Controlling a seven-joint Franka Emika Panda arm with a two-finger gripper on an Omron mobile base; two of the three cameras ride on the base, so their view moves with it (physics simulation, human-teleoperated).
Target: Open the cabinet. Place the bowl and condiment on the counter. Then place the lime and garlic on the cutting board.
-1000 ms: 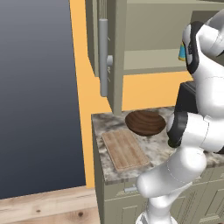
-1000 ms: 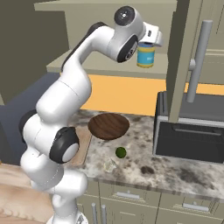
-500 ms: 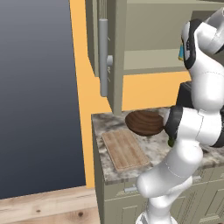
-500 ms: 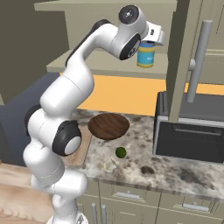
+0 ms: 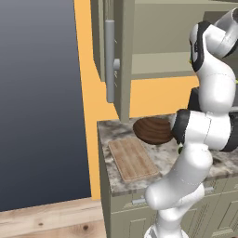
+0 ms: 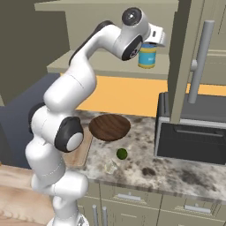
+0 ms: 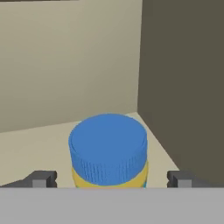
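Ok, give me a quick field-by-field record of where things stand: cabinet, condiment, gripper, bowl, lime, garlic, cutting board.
cabinet: doors open
condiment: upright on the cabinet shelf
gripper: open, a fingertip on each side of the condiment, not closed on it
bowl: on the counter, beside the board
lime: on the counter, in front of the bowl
garlic: pale lump near the lime, hard to make out
cutting board: nothing on it

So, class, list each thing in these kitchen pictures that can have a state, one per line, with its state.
cabinet: doors open
condiment: upright on the cabinet shelf, not gripped
gripper: open, fingertips either side of the condiment
bowl: on the counter, empty
lime: on the counter, off the board
garlic: on the counter
cutting board: flat, bare
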